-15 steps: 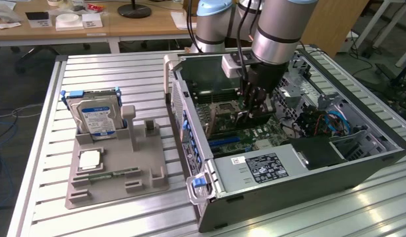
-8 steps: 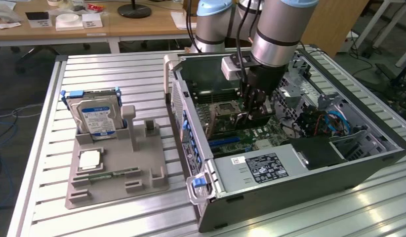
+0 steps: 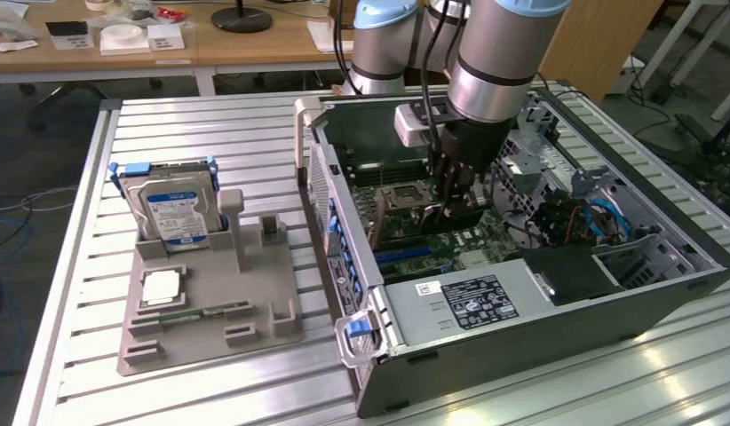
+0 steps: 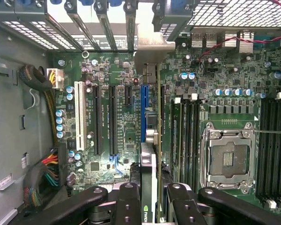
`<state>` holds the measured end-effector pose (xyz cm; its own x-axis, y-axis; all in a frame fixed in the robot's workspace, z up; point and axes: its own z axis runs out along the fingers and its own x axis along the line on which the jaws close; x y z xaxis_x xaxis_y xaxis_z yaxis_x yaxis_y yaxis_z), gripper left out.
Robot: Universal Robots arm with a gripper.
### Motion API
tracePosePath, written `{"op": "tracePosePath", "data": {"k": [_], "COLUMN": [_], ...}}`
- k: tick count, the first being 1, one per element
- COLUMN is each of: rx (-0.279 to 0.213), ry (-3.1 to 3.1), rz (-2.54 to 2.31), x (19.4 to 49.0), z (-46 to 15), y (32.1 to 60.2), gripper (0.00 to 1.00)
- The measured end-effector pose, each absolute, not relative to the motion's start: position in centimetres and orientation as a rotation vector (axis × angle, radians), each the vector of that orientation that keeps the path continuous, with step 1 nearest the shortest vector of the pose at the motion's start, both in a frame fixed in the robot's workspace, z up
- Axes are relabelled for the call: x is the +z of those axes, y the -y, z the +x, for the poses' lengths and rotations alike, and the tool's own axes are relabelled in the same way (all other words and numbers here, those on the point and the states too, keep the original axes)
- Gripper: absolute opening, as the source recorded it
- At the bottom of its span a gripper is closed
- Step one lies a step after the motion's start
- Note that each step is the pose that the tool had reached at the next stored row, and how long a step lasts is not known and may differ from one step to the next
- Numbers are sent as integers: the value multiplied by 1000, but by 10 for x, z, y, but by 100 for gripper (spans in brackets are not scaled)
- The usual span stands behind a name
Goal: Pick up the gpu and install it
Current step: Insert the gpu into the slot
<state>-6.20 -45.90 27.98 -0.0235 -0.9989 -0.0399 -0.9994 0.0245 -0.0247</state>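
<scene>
The black two-fingered pincer point(image 4: 152, 199) of the arm is seen inside the open dark grey computer case point(image 3: 543, 355), which is laid on its side on the slatted aluminium bench point(image 3: 187, 133). The pincer is closed narrowly on the flat rectangular gpu point(image 4: 148, 168) — a card with black shroud, green circuit board and silver metal bracket point(image 4: 152, 47) — which is held edge-on between the two fingers point(image 4: 129, 201).

The card is beside the long blue slot point(image 4: 143, 112) of the green motherboard point(image 4: 126, 136), towards the memory slots; the blue slot is uncovered. Black slots point(image 4: 95, 119) and a white slot point(image 4: 78, 115) are found beside the blue one. On the card's other side, long black memory slots point(image 4: 187, 136) and the empty silver processor socket point(image 4: 227, 159) lie near. The bracket is just beside the row of dark rear slot covers point(image 4: 103, 23). A bundle of coloured cables point(image 4: 49, 166) lies well apart.

On the bench, at the exterior view's left of the case, a grey plastic holder point(image 3: 194, 342) carries an upright silver hard drive with blue-white label point(image 3: 176, 213) and a narrow green memory stick point(image 3: 205, 311) lying flat.
</scene>
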Motion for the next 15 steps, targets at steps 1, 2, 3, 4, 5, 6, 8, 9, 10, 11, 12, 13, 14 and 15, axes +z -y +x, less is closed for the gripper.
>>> {"op": "tracePosePath", "data": {"k": [1, 2, 3, 4, 5, 6, 8, 9, 10, 11, 12, 13, 14, 15], "rx": [16, 16, 16, 16, 16, 16, 16, 16, 16, 16, 16, 16, 16, 16], "ry": [-2215, -2215, -2215, -2215, -2215, -2215, -2215, -2215, -2215, -2215, -2215, -2215, -2215, -2215], "rz": [-2162, -2162, -2162, -2162, -2162, -2162, -2162, -2162, -2162, -2162, -2162, -2163, -2162, -2162], "x": [279, 278, 278, 277, 277, 277, 277, 277, 277, 277, 277, 277, 277, 277], "z": [-62, -62, -62, -63, -63, -64, -66, -67, -68, -68, -69, -69, -69, -69], "y": [459, 459, 459, 459, 459, 459, 459, 459, 459, 459, 459, 460, 460, 460], "gripper": [27, 27, 27, 27, 27, 27, 27, 27, 27, 27, 27, 27, 27, 27]}}
